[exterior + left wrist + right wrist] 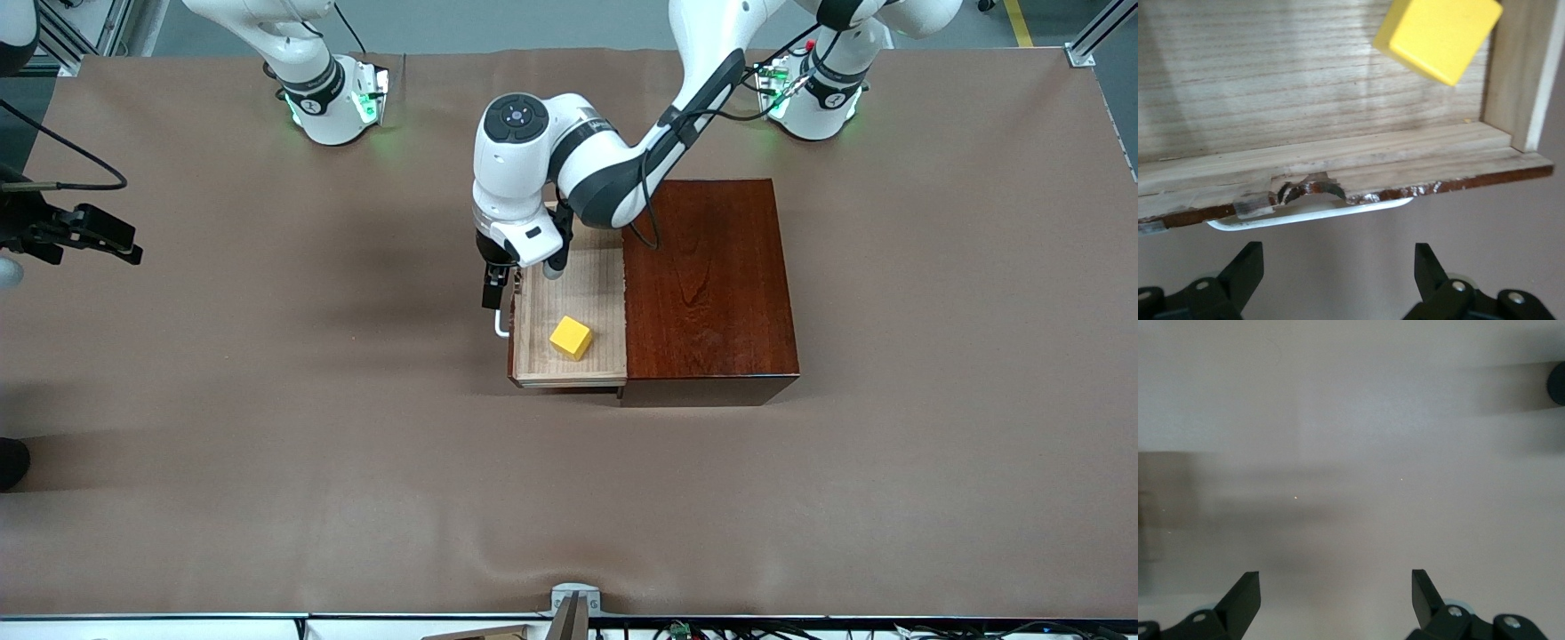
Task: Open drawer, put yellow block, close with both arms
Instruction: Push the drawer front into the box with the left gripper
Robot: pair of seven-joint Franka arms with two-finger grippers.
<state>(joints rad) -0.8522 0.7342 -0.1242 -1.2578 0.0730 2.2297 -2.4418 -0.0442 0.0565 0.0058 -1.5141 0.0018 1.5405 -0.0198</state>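
Observation:
The drawer (589, 283) stands pulled out of the dark mahogany box (711, 284) toward the right arm's end of the table. The yellow block (571, 338) (1438, 37) lies on the pale wood floor of the drawer (1271, 87). My left gripper (492, 292) (1338, 267) hangs open just outside the drawer's front, by the white handle (500, 327) (1311, 215), with nothing between its fingers. My right gripper (120, 247) (1336, 590) waits open and empty over bare table at the right arm's end.
Brown cloth (356, 462) covers the whole table. The box stands in the middle, nearer the left arm's base (813, 98). The right arm's base (333, 102) is at the table's edge. A camera mount (573, 604) sits at the edge nearest the front camera.

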